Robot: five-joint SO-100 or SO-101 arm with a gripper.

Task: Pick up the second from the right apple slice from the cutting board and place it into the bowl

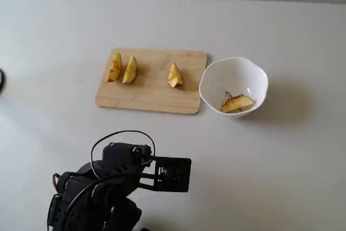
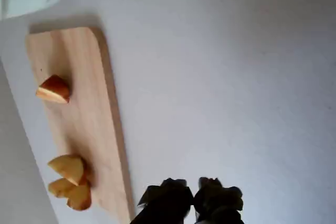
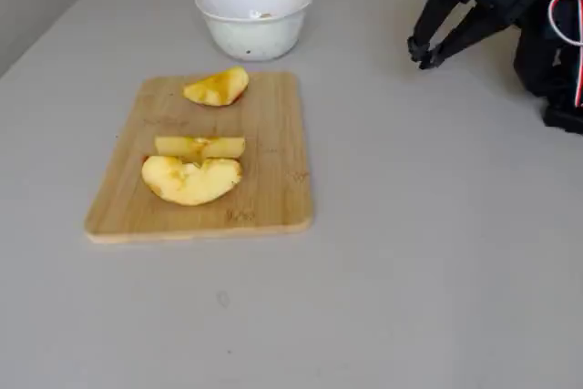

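The apple slice (image 1: pixel 237 103), a long pale wedge with a reddish-brown skin edge, lies inside the white wavy-rimmed bowl (image 1: pixel 216 79). The bowl stands just right of the cutting board (image 1: pixel 151 87) in this fixed view. In the other fixed view only a sliver of the slice (image 3: pixel 261 15) shows over the rim of the bowl (image 3: pixel 255 34). My gripper (image 3: pixel 421 54) is shut and empty, held above bare table well away from the board (image 3: pixel 264 134). It also shows in the wrist view (image 2: pixel 191 192) and in a fixed view (image 1: pixel 186 174).
Three other apple wedges lie on the board: a stubby one (image 1: pixel 174 75) nearest the bowl, then a pale one (image 1: pixel 130 70) and a brown-spotted one (image 1: pixel 114 67) side by side. The arm's base (image 1: pixel 92 198) stands at the table's near edge.
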